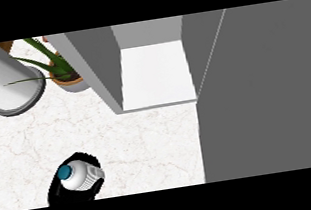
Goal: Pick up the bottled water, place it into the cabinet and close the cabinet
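Near the counter's [140, 134] front edge, below and left of the open cabinet [153, 62], a black hand [65, 190] curls round the water bottle [79, 176].

The bottle shows from above, its blue cap [66, 171] and white ribbed shoulder ringed by dark fingers; which of the robot's hands this is cannot be told. The cabinet's white shelf [155, 74] lies bare between grey walls, with its grey door [268, 90] swung out to the right. Left of the cabinet stand a potted plant [64, 72] and a large white cylinder [1, 79] on the marbled surface.
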Robot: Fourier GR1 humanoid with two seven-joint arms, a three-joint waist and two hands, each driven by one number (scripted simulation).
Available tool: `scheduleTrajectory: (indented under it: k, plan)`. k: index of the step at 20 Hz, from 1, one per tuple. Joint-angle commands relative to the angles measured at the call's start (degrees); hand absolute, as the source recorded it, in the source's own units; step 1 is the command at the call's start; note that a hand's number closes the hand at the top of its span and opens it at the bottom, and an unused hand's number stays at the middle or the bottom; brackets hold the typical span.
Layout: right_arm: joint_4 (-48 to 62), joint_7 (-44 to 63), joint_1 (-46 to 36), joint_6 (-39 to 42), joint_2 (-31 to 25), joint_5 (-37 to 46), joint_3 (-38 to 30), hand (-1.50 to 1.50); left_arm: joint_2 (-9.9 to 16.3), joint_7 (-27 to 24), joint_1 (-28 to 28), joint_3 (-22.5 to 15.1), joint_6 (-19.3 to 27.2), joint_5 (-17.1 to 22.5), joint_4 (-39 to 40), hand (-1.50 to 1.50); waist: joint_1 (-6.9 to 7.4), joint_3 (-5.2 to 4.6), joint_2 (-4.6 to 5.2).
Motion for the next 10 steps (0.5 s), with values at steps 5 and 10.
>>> scheduleTrajectory:
  k: [5, 10]
  plan:
    - [-9.6, 1.4, 3.9, -0.5, 0.8, -6.1, -2.0, -1.50, 0.8, -5.3, -2.1, 4.6, 0.5, 3.9, 0.8, 1.50, 0.10, -0.17, 0.08]
    - [-9.8, 1.1, 4.7, -0.6, -1.6, -10.3, -4.5, -1.50, 1.4, -8.0, -3.9, 9.4, 6.2, 6.7, 1.0, 1.50, 0.04, -0.20, 0.09]
